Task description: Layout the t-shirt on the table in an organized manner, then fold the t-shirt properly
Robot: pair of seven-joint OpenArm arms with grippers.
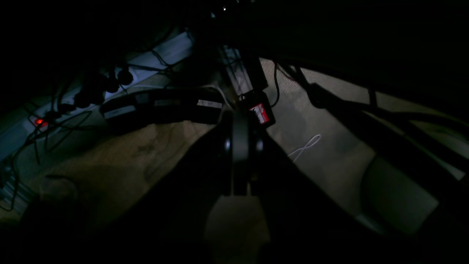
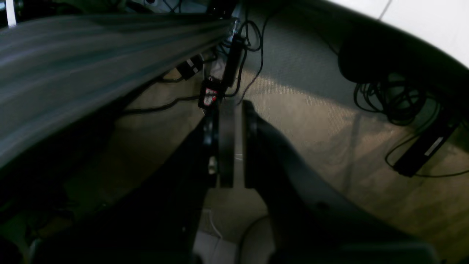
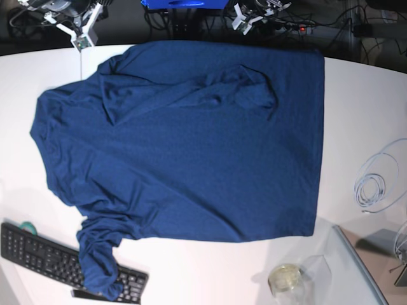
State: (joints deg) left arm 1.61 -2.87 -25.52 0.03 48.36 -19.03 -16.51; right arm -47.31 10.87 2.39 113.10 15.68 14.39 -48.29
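Both arms are at the surface's far edge, wrist cams facing carpeted floor [image 2: 315, 121] and cables. Left gripper [image 1: 240, 146] fingers pressed together, empty. Right gripper [image 2: 231, 143] fingers nearly closed with a thin gap, holding nothing. T-shirt [image 3: 191, 146] lies spread on the white smooth surface, dark navy, soft and wrinkled, one sleeve bunched near the top, another draped over the black keyboard [image 3: 44, 251]. Coiled white cable [image 3: 375, 184] well apart.

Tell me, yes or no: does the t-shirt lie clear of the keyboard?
No. In the base view a bunched sleeve of the t-shirt lies across the black keyboard at the table's near-left edge.
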